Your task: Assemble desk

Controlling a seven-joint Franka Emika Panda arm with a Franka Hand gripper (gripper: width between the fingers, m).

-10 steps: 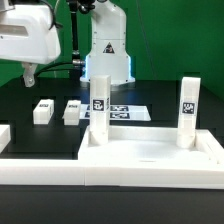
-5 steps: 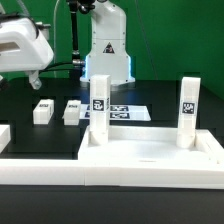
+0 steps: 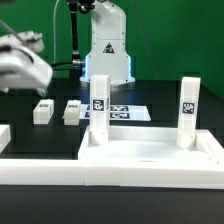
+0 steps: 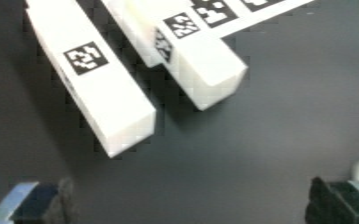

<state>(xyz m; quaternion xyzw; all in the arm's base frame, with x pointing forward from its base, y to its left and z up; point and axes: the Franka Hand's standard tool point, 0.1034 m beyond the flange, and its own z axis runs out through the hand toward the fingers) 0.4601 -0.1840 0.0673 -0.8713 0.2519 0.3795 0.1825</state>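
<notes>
You are fetching the third leg. The top [image 3: 150,165] sits at the table [image 3: 45,140] edge nearest the exterior camera, with two upright legs [image 3: 99,108] already seated in its far corners. Two loose legs [image 3: 42,112] lie side by side, apart from the top, toward the exterior view's left edge of the table. The gripper [image 4: 186,202] hangs above them with its jaws spread wide and nothing between them. Next, I judge you must centre the fingers [image 4: 25,203] across one leg's narrow width, square to its length, then lower and close. Compared with a second ago, the arm has dropped lower toward the loose legs and blurs with motion. The parts have not shifted.
</notes>
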